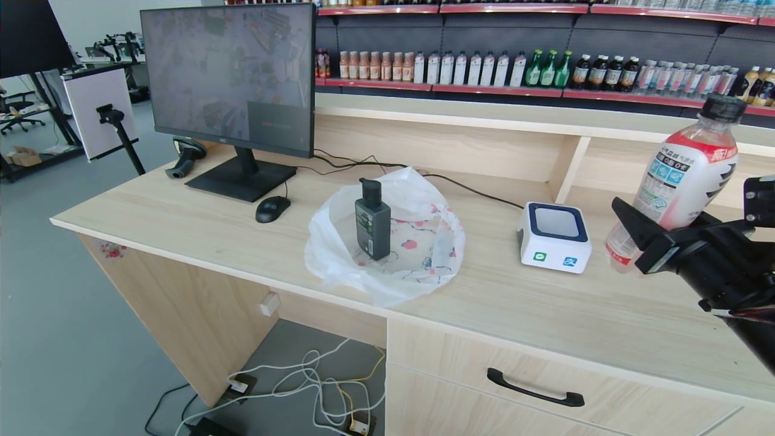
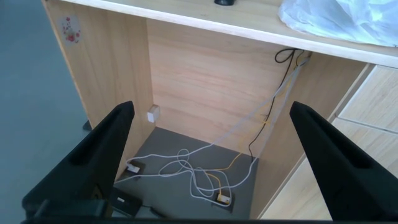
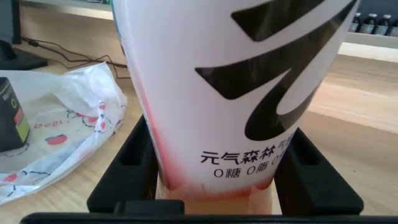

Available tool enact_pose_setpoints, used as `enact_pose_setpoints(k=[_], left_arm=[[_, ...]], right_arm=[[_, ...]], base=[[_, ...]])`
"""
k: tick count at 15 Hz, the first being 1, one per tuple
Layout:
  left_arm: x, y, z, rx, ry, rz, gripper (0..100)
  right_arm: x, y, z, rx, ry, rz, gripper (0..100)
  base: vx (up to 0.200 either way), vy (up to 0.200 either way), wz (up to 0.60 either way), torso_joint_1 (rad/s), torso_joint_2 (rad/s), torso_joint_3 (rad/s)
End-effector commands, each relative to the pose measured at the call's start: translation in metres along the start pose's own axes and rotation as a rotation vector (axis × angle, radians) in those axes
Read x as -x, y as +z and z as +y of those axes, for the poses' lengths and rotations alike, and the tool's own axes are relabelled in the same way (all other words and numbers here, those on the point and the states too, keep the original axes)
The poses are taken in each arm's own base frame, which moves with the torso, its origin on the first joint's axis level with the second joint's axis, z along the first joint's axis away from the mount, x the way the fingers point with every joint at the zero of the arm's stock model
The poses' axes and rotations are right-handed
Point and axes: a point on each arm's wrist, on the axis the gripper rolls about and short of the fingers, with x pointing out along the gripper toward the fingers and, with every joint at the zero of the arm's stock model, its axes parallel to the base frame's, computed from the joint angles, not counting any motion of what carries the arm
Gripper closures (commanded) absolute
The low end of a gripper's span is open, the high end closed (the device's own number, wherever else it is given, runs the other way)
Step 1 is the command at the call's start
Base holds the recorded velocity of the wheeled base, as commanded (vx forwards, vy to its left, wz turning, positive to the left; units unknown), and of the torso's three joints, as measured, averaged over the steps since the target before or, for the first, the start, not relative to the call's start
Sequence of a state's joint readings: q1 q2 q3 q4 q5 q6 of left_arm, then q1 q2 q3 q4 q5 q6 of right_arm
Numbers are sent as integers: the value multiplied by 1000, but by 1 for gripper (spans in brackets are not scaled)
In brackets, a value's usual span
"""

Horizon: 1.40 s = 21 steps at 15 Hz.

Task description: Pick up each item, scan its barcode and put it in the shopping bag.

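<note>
One bagged: flask upright in bag. Pinching bottle in right gripper at scanner's 3 o'clock, ready for scan. Holding left gripper spread, idle in front of counter.

I see my right gripper clamped on a tilted bottle at three o'clock from the scanner, shopping bag at nine.
</note>
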<state>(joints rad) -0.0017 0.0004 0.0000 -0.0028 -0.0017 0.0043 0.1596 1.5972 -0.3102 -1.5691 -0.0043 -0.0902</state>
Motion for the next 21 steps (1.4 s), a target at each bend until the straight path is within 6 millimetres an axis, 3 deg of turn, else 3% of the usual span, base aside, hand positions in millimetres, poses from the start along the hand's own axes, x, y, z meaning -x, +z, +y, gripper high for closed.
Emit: enact_pose_setpoints(k=[1, 14, 21], left_arm=[[0, 0, 0, 0, 0, -1, 0], [0, 0, 0, 1, 0, -1, 0], [0, 0, 0, 0, 0, -1, 0]], right_arm=[[1, 1, 7, -23, 10, -1, 100], [-7, 1, 3, -40, -20, -14, 100], [-17, 5, -1, -47, -34, -45, 100]], base=[[0, 0, 0, 0, 0, 0], [0, 185, 0, 0, 3, 1], [0, 0, 0, 0, 0, 0]])
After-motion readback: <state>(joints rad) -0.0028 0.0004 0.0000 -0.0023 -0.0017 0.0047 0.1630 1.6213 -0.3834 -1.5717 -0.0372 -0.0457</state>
